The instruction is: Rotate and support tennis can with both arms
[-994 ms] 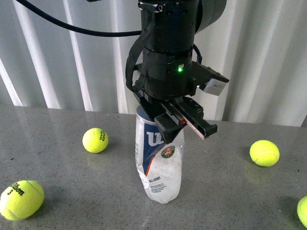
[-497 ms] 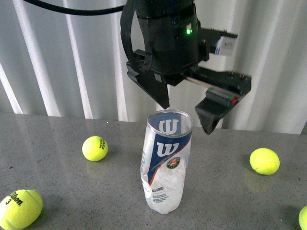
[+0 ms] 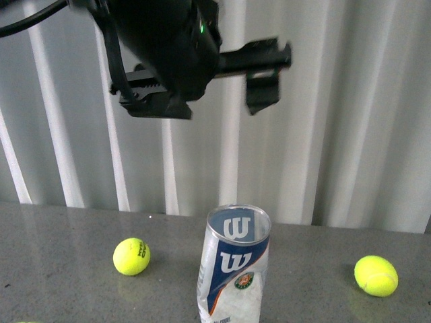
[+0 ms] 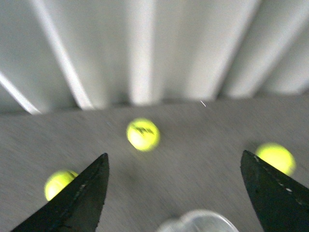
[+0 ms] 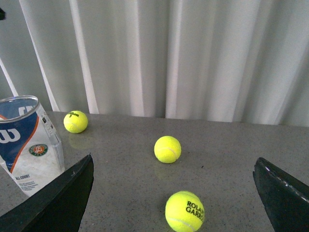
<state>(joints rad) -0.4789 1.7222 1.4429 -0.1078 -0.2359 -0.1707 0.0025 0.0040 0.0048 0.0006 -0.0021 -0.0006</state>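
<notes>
Left hand [image 3: 222,87] raised high over the bench [image 3: 67,235], well clear of the can [image 3: 232,266], jaws spread wide and holding nothing. Blurred in the front view, with a green light on its body. In the left wrist view, two dark fingertips [image 4: 77,198] at the edges of the frame, the can's open rim just visible between and below them, three balls beyond on the grey surface.

Right hand [image 5: 174,193] also spread wide and empty, seen only from its own wrist camera (not in the front view). Can off to one side of its fingers [image 5: 63,198], near but not touching; three yellow balls [image 5: 167,149] ahead.

Can upright on the bench, unsupported, in front of white curtains [image 3: 323,134]. Clear thin plastic, visibly dented in the lower body, apparently empty: likely very light, easy to tip, and prone to buckling under a hard squeeze. Smooth wall probably slippery. Open rim looks the stiffest place; a gentle hold just under it, with a second contact low on the body, seems the safest.

One ball [image 3: 131,256] left of the can and one [image 3: 376,275] right of it, both well apart from it.
</notes>
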